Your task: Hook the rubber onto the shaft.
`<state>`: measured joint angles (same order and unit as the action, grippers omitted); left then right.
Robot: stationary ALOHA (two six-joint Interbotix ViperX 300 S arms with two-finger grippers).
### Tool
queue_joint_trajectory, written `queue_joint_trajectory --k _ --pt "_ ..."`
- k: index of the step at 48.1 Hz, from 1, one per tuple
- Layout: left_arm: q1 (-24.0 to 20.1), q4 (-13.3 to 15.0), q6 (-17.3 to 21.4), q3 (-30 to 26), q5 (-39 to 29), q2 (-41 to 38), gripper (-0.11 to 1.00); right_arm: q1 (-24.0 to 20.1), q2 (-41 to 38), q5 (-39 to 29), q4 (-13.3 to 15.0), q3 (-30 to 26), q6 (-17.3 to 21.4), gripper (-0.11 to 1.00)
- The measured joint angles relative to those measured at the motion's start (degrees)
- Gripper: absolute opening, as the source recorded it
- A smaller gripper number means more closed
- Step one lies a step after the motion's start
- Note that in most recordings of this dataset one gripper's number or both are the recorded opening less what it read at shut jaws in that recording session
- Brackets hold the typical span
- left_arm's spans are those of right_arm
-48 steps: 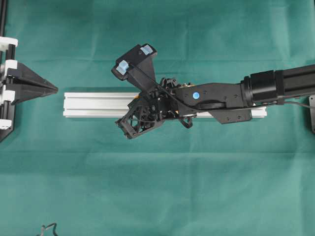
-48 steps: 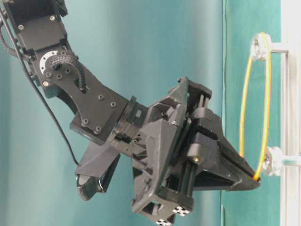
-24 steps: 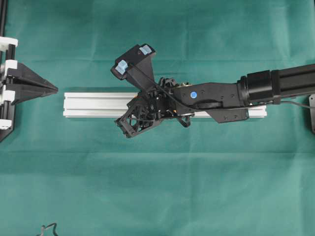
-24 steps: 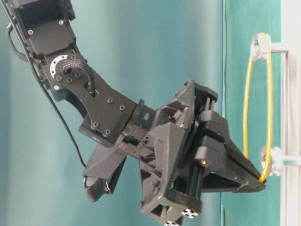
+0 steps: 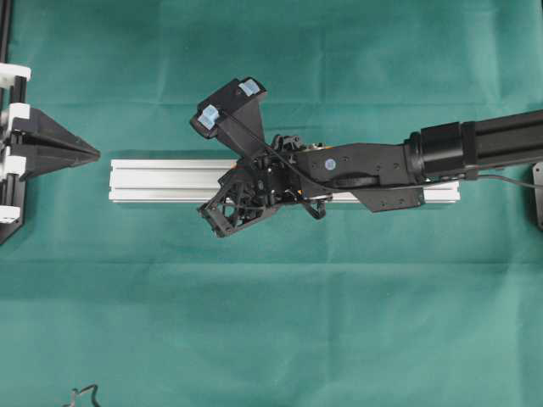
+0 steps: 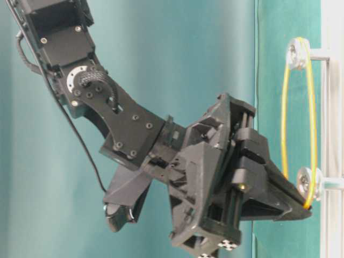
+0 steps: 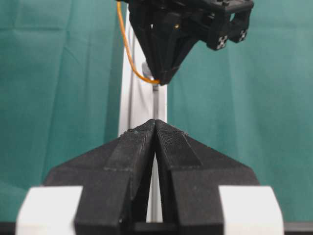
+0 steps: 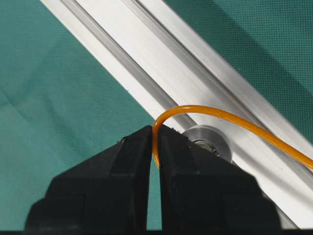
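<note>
The orange rubber (image 6: 312, 113) hangs stretched from the upper shaft's pulley (image 6: 295, 52) on the aluminium rail (image 5: 161, 180). My right gripper (image 6: 306, 205) is shut on its lower end, just below the lower shaft's pulley (image 6: 306, 181). In the right wrist view the rubber (image 8: 220, 115) arcs out of the pinched fingertips (image 8: 142, 139) and over the silver pulley (image 8: 211, 140). My left gripper (image 7: 155, 122) is shut and empty, off the rail's left end (image 5: 92, 154), facing the right gripper's tip (image 7: 159, 81).
The rail lies left to right across the green cloth (image 5: 271, 322), and the right arm (image 5: 373, 163) runs along above it. A small black cable piece (image 5: 81, 394) lies at the bottom left edge.
The right gripper has moved mostly right in the table-level view with the rubber, bringing the loop's stretched lower end in under the lower pulley. The left gripper has not moved.
</note>
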<state>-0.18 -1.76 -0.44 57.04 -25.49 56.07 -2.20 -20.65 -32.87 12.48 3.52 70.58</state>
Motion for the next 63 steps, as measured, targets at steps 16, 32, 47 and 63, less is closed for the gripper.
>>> queue_joint_trajectory --k 16,32,47,63 --pt "0.09 0.0 0.0 0.0 0.0 0.0 0.0 0.09 -0.7 0.26 0.09 -0.26 -0.09 0.07" --pt "0.0 0.0 0.0 0.09 0.0 0.0 0.0 0.09 -1.14 0.35 0.0 -0.53 0.0 0.07" --pt "0.0 0.0 0.0 0.09 0.0 0.0 0.0 0.09 -1.23 0.44 0.0 -0.53 -0.09 0.07" --pt "0.0 0.0 0.0 0.09 0.0 0.0 0.0 0.09 -1.23 0.44 0.09 -0.53 0.09 0.07"
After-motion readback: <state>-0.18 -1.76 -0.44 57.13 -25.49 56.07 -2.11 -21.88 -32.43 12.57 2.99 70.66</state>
